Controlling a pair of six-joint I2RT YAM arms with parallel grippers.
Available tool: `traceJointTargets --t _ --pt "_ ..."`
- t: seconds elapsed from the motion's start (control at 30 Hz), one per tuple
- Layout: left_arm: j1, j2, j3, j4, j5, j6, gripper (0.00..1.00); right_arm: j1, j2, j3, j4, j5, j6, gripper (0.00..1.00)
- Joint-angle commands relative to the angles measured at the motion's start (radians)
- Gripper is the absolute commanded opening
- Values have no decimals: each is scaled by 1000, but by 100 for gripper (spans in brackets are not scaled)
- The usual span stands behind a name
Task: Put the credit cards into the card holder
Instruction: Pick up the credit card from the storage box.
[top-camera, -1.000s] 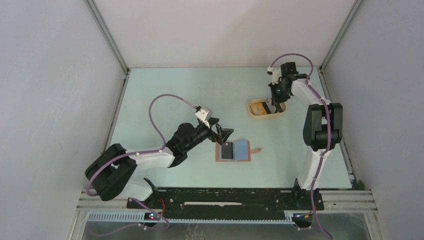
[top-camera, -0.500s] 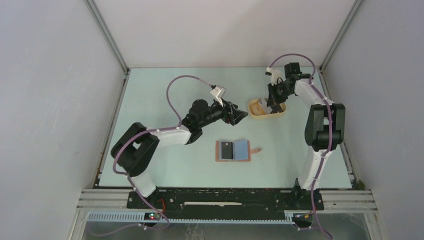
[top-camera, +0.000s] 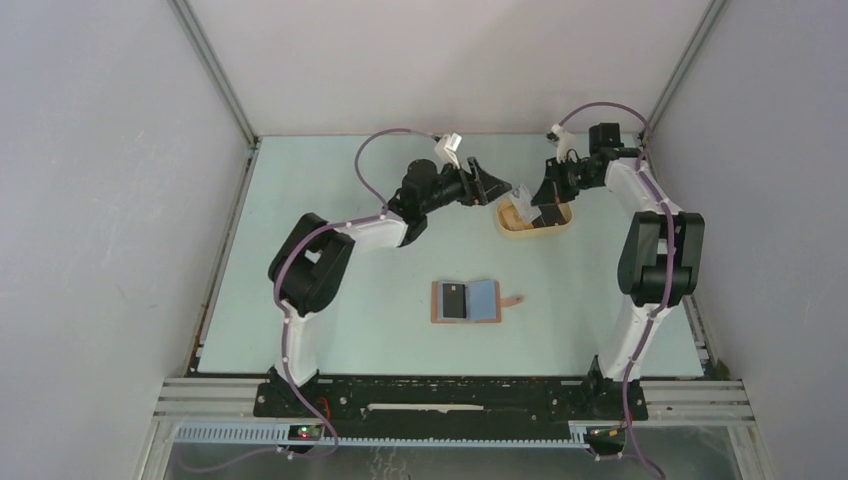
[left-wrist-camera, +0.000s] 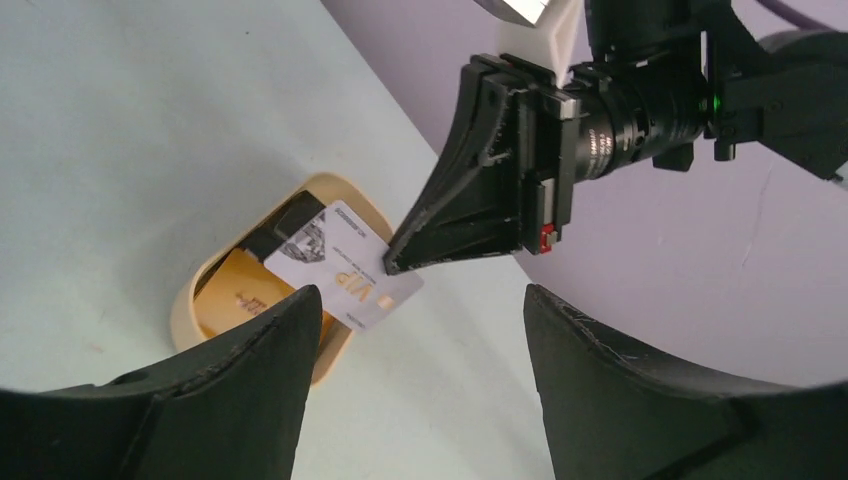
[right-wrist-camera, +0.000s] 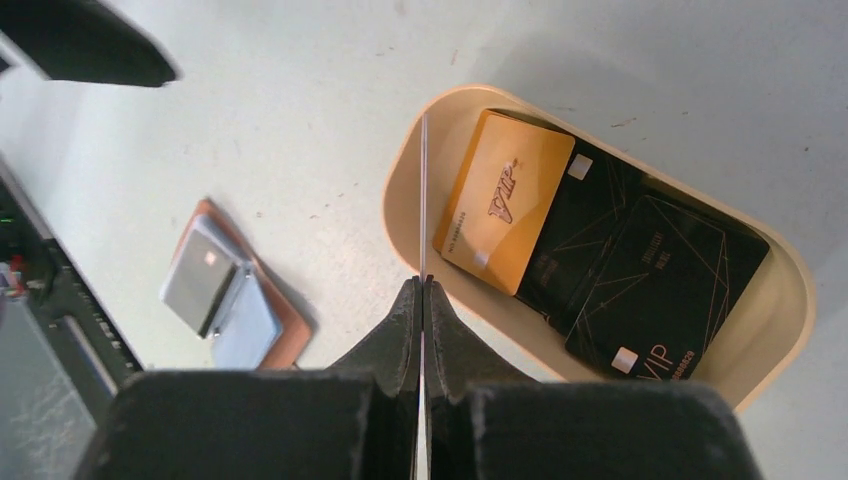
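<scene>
Table (top-camera: 580, 330) spreading pale green beneath both arms. Left arm (top-camera: 350, 230) reaching toward the far side, its left gripper (left-wrist-camera: 420, 300) hovering near the tan oval tray (right-wrist-camera: 795, 300), jaws standing wide apart and gripping nothing. Right arm (top-camera: 650, 260) bending in from the far right, its right gripper (right-wrist-camera: 423, 285) hanging by the tray's rim, jaws pressing tight on a white card (left-wrist-camera: 340, 265), pinching it by one edge and holding it above the tray. Card holder (top-camera: 466, 301) lying open and flat mid-table, well apart from the tray, showing a pale blue-grey inside and carrying one dark card (top-camera: 453, 300) on its left half. Resting inside the tray: a gold card (right-wrist-camera: 505, 200) lying beside two black cards (right-wrist-camera: 665, 290).
</scene>
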Motion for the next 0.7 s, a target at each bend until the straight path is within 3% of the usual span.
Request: traceJointTargets --t 0.0,0.27,0.4,0.67 --pt "6 101 144 -5 48 -83 79 -59 -59 -1 5 -196 49 0" --pt "14 246 355 -24 99 -105 77 -106 -8 7 23 -331 128 0" --pt "17 292 359 27 115 -138 74 -125 17 9 26 -392 156 0" --pt "14 362 386 141 164 -244 57 -136 54 7 53 -418 213 0"
